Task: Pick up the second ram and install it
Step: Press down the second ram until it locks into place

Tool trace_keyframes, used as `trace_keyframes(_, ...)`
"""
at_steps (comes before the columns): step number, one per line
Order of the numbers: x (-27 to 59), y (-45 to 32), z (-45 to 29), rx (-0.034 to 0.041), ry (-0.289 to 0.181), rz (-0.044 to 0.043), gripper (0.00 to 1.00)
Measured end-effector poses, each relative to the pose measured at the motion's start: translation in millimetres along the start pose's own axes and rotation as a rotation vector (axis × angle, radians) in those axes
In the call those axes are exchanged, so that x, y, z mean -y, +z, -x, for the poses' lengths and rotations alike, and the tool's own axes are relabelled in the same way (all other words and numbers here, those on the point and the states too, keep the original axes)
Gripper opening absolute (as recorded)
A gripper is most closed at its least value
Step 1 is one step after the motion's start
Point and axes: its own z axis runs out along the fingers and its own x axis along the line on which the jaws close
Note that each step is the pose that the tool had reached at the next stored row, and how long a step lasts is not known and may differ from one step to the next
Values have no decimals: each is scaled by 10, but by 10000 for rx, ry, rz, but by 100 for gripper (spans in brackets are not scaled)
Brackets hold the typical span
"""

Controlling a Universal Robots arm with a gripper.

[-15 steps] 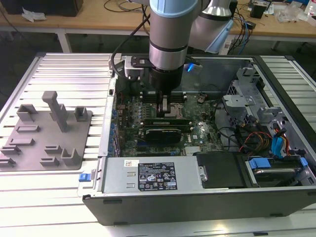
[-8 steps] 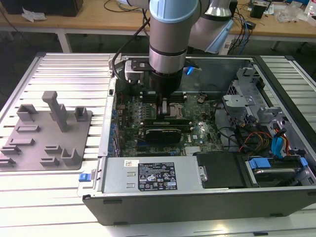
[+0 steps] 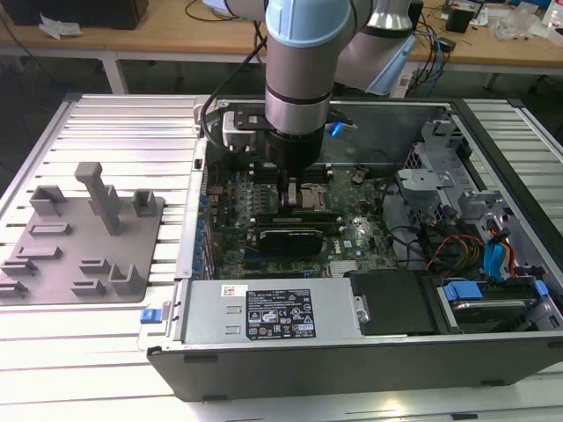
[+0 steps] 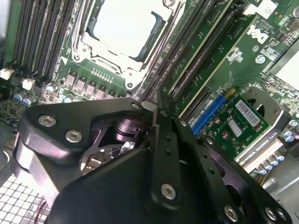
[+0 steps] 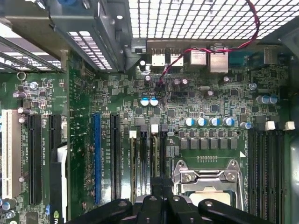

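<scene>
The fingers (image 4: 163, 140) of the gripper (image 4: 150, 109) are drawn together with no gap between the tips in the second wrist view. I cannot tell whether anything is pinched between them. The tips sit low over the long black memory slots (image 4: 201, 46), just beside the silver processor socket (image 4: 124, 28). In the exterior view, a long thin green strip, seemingly the second ram (image 3: 295, 214), lies across the green motherboard (image 3: 361, 233) directly under the gripper. Whether the two touch is unclear. The arm reaches straight down into an open computer case (image 3: 352, 369). A grey fixture plate (image 3: 79, 237) rests on the table at the exterior view's left, well apart.
</scene>
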Motion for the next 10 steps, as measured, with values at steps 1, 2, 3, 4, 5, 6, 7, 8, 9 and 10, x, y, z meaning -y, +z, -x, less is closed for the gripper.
trace_keyframes(1,0,11,-1,-3,0,3,8)
trace_keyframes(2,0,21,-1,-3,0,3,8)
trace_keyframes(3,0,23,-1,-2,0,1,8)
trace_keyframes(4,0,24,-1,0,0,0,8)
trace_keyframes(5,0,25,0,1,0,-1,8)
trace_keyframes(6,0,25,-1,-1,0,0,8)
trace_keyframes(7,2,-4,3,23,-1,-17,8)
trace_keyframes(8,1,-43,2,4,-1,-4,8)
trace_keyframes(9,0,-90,3,-1,-1,-1,8)
trace_keyframes(10,-1,-155,4,-4,-1,0,8)
